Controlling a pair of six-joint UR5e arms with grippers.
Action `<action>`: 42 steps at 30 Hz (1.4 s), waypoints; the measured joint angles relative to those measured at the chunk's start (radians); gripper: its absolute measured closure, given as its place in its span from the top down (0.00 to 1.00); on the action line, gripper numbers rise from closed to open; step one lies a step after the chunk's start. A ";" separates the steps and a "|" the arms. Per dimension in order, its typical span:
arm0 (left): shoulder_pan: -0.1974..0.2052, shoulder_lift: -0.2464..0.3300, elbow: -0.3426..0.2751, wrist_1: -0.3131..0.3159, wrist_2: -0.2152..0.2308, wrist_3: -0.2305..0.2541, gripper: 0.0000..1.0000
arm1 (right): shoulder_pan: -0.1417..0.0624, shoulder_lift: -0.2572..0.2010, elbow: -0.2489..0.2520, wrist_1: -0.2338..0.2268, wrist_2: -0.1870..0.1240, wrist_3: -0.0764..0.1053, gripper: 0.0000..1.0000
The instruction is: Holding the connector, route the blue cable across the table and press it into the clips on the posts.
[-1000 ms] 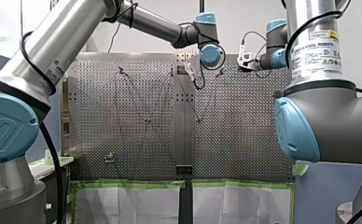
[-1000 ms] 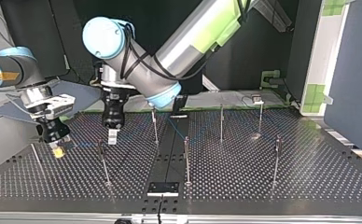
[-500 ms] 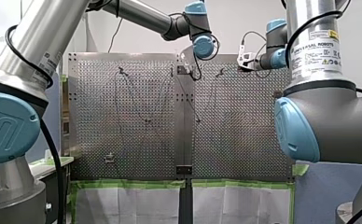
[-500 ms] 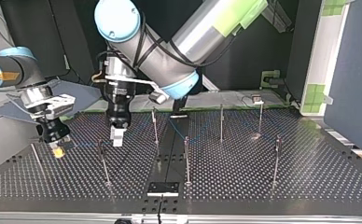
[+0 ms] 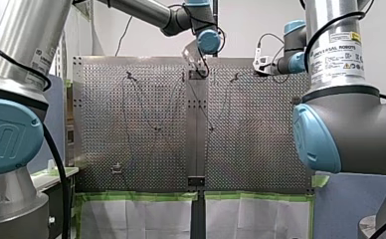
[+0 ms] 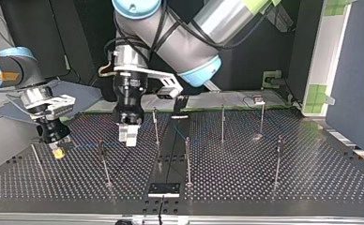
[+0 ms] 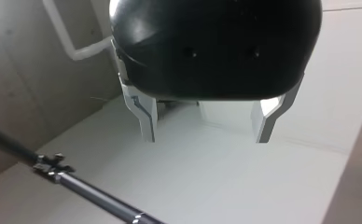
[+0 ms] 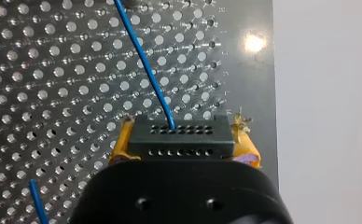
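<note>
My right gripper [image 8: 181, 148] is shut on the black connector [image 8: 178, 133], its yellow pads on either side. The blue cable [image 8: 144, 60] runs from the connector out over the perforated plate. In the top view my right gripper [image 6: 57, 151] hangs low at the left edge of the table, and the blue cable [image 6: 179, 130] shows faintly near the middle posts. My left gripper [image 6: 129, 138] hovers open and empty above the plate, between a short post [image 6: 104, 164] and a taller post [image 6: 155, 127]. Its fingers [image 7: 147, 116] stand wide apart with nothing between them.
Several thin posts stand on the plate, among them ones at the middle [image 6: 187, 159] and towards the top view's right [image 6: 278, 159]. A small black block [image 6: 163, 189] sits at the near edge. A clip-tipped post [image 7: 53, 164] lies beside my left gripper.
My left arm has lifted and swung its gripper towards the top view's right, closer to the taller post. My right gripper has stayed put with the connector.
</note>
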 joint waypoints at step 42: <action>-0.010 -0.021 -0.363 0.364 0.014 -0.014 1.00 | 0.006 0.001 0.000 0.002 0.005 0.002 0.00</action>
